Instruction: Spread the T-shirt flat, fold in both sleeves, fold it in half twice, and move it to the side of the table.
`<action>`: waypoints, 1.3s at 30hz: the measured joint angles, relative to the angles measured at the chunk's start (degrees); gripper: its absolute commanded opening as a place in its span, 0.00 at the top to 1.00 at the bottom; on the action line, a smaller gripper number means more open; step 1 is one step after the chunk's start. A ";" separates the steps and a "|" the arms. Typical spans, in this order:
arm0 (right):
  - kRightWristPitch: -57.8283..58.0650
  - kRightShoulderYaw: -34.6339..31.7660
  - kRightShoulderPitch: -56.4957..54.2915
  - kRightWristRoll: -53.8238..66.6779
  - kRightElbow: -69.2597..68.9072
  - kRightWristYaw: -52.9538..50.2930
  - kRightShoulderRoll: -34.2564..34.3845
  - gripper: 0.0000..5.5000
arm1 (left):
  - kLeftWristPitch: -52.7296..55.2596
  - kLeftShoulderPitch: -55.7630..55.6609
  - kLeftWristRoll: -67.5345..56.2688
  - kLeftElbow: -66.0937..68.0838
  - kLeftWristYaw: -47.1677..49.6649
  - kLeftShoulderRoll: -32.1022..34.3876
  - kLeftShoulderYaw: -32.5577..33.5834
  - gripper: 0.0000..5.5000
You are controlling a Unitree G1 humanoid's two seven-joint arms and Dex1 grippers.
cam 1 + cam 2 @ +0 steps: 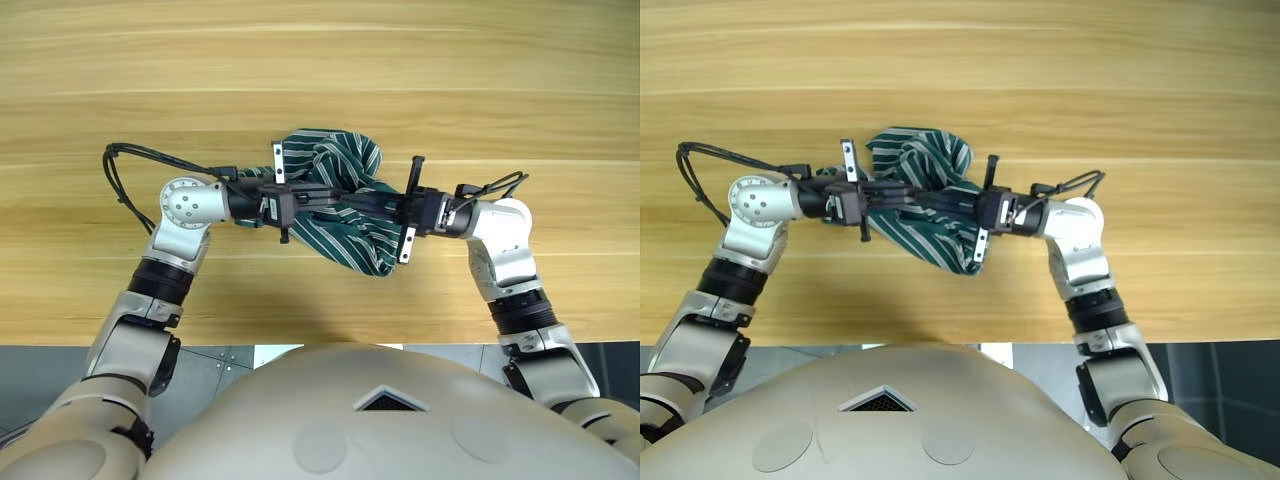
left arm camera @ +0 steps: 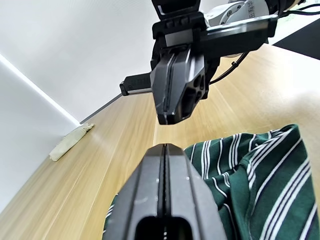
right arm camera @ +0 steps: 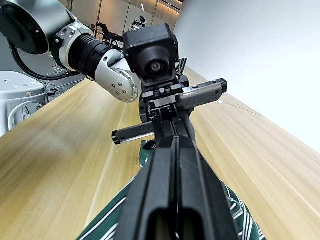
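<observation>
The T-shirt, dark green with white stripes, lies crumpled in a heap on the wooden table, near its front edge. Both arms meet over the heap, pointing at each other. My left gripper comes in from the left and is shut, with nothing between its fingers. My right gripper comes in from the right, also shut and holding nothing. Their tips almost touch above the cloth. In the left wrist view the shut left gripper faces the right gripper, with the T-shirt below.
Bare wooden table stretches far behind the shirt and to both sides. The table's front edge runs close under the arms. Black cables loop out from the left wrist.
</observation>
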 measured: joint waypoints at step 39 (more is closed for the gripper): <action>0.03 0.89 -1.11 -3.25 2.83 -5.41 -2.18 1.00 | -0.78 -0.96 0.04 0.28 1.04 -0.17 0.02 1.00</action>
